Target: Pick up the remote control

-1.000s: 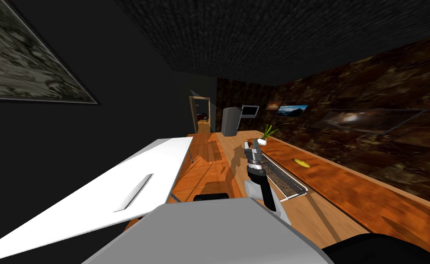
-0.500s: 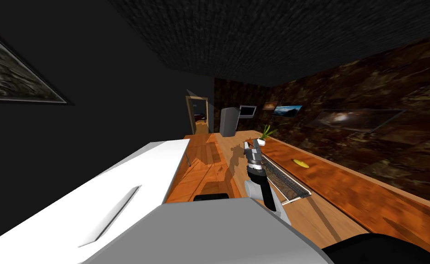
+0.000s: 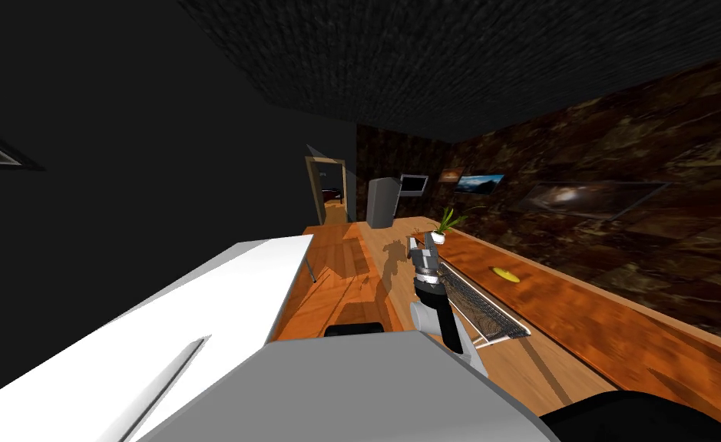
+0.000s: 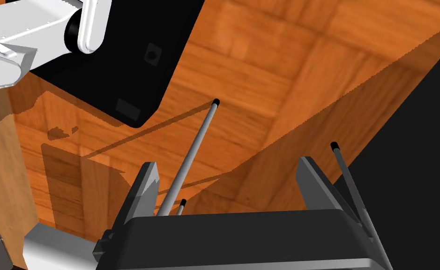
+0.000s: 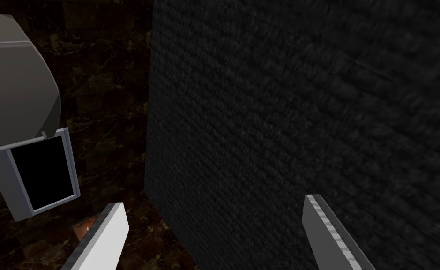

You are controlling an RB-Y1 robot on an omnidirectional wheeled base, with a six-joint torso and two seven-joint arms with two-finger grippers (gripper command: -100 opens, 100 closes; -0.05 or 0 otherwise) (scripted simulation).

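1. At the far left stood a white table (image 3: 228,284). The remote control (image 3: 168,377), a slim grey bar, lay flat on its top towards the near end, well apart from both grippers.
2. The left gripper (image 4: 228,161) hung low over the wood floor (image 4: 261,70). Its fingers stood spread with nothing between them. Thin grey table legs (image 4: 193,145) with black tips stood near it.
3. In the middle, the right gripper (image 3: 421,247) was raised ahead of the torso (by its wrist view, the fingers were parted and empty).
4. To the right, a wire-mesh rack (image 3: 477,303) lay just beside the right arm. Beyond the rack, a small potted plant (image 3: 443,226) and a flat yellow item (image 3: 506,274) sat on a long wooden surface (image 3: 581,322).
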